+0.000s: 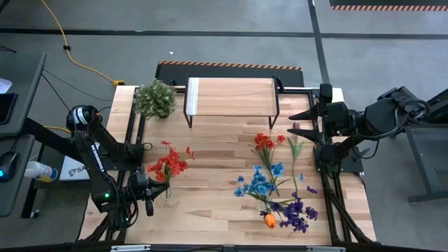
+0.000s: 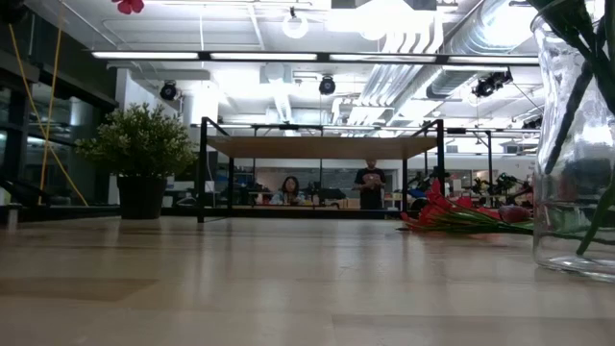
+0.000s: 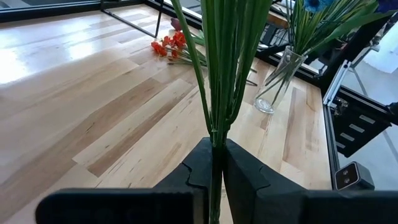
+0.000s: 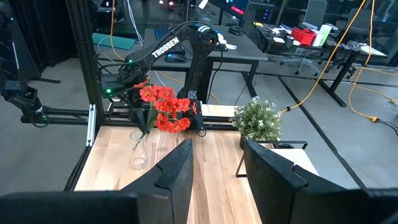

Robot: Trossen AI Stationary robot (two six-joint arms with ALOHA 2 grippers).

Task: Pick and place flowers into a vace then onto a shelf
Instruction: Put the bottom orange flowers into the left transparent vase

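My left gripper (image 1: 150, 197) stands at the table's near left, shut on a bunch of red flowers (image 1: 169, 165). A small clear vase (image 4: 138, 155) stands upright on the table right below that bunch. A second glass vase (image 3: 274, 87) at the near right holds blue and purple flowers (image 1: 269, 189), with an orange tulip (image 1: 269, 221) beside them. More red flowers (image 1: 264, 143) lie flat on the table in front of the shelf (image 1: 229, 96). My right gripper (image 4: 217, 168) hangs open, high over the table's right side, holding nothing. My left gripper (image 3: 216, 163) pinches the red bunch's green stems (image 3: 217, 127) between its two fingers. The fingers come nearly level from the table's left side and lie across the stems. The stems stand upright, blooms above; their lower ends reach the small vase's mouth (image 4: 140, 140), inside or not I cannot tell.
A bushy potted plant (image 1: 155, 99) stands at the far left beside the shelf. Bare wood lies in the table's middle (image 1: 217, 161). Black frame rails run along both side edges. People sit and stand in the room beyond the table in the low view.
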